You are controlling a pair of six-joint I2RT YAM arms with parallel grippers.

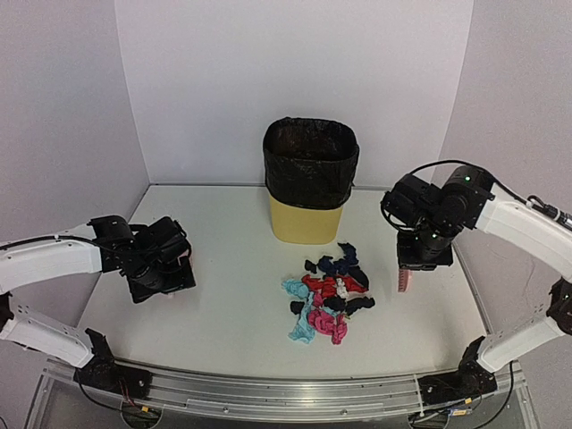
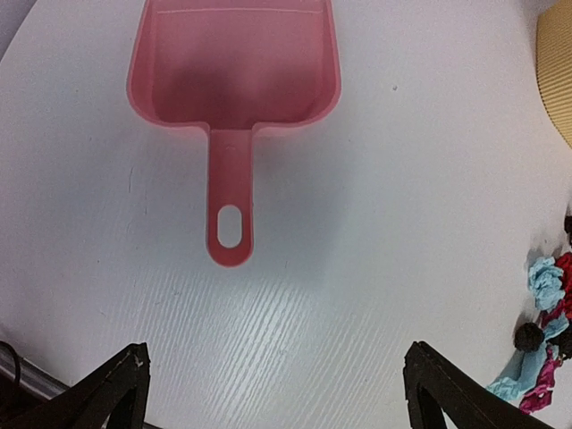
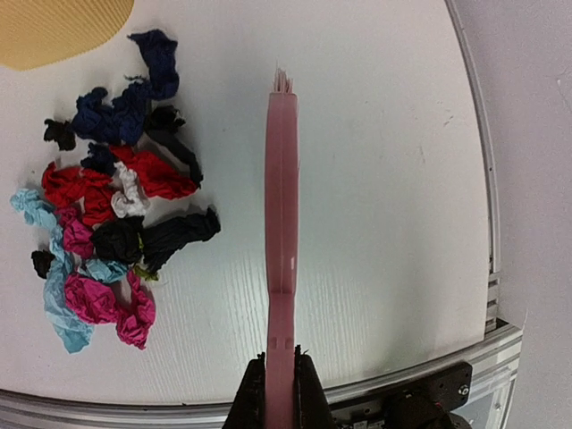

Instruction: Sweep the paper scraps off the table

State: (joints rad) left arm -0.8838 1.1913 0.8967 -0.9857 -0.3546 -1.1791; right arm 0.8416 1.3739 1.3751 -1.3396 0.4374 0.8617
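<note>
The paper scraps (image 1: 328, 298) lie in one heap of red, pink, light blue, black, navy and white on the table (image 1: 223, 322), in front of the bin. They also show in the right wrist view (image 3: 112, 223) and at the right edge of the left wrist view (image 2: 545, 331). My right gripper (image 1: 416, 261) is shut on the handle of a pink brush (image 3: 281, 197), held just right of the heap with its bristles off the scraps; its jaws (image 3: 280, 384) clamp the handle end. My left gripper (image 2: 277, 393) is open and empty, above and in front of the handle of a pink dustpan (image 2: 234, 71) lying flat on the table.
A yellow bin with a black liner (image 1: 310, 183) stands behind the heap at the table's middle back. The metal front rail (image 1: 286, 393) runs along the near edge. White walls close the left, back and right sides. The table's right edge (image 3: 483, 197) is close to the brush.
</note>
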